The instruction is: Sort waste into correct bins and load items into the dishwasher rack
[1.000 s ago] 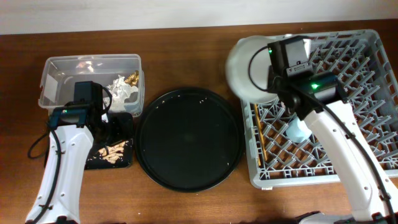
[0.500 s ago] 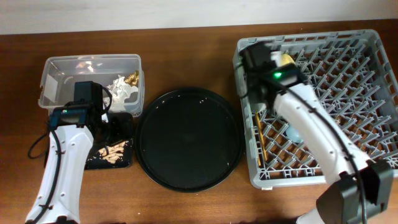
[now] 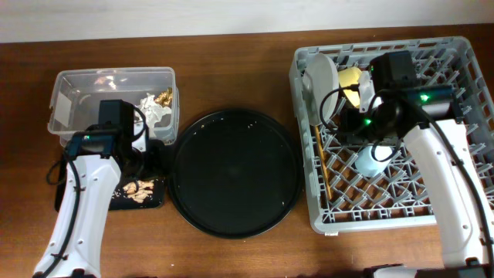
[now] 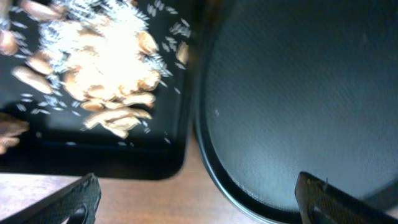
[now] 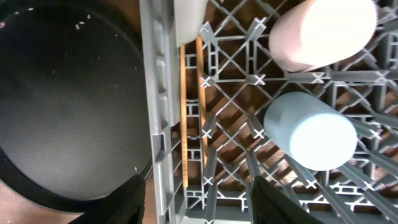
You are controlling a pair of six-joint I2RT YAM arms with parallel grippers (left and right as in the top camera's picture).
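The grey dishwasher rack (image 3: 401, 220) holds the pale plate (image 3: 320, 76) on edge in its left rows, beside the yellow bowl (image 3: 351, 77). The blue cup (image 3: 370, 162) and the chopsticks (image 3: 320, 166) lie in it too. My right gripper (image 3: 349, 123) hovers open over the rack's left side, holding nothing. In the right wrist view the pink cup (image 5: 323, 31), blue cup (image 5: 317, 130) and chopsticks (image 5: 191, 112) lie below the right gripper (image 5: 199, 205). My left gripper (image 3: 147, 158) stands open over the shallow black tray (image 3: 120, 202) with food scraps (image 4: 106, 68). The clear tub (image 3: 77, 81) holds tissue (image 3: 150, 112) and gold foil (image 3: 164, 97).
A large round black tray (image 3: 235, 174) lies between the bins and the rack, its rim close to the shallow tray and to the rack's left wall (image 5: 158, 93). The left gripper (image 4: 196, 205) spans the gap between the two trays.
The right arm carried the plate from the rack's far-left corner down into the rack, let it go standing on edge, and moved right with jaws opening. The left arm shifted slightly.
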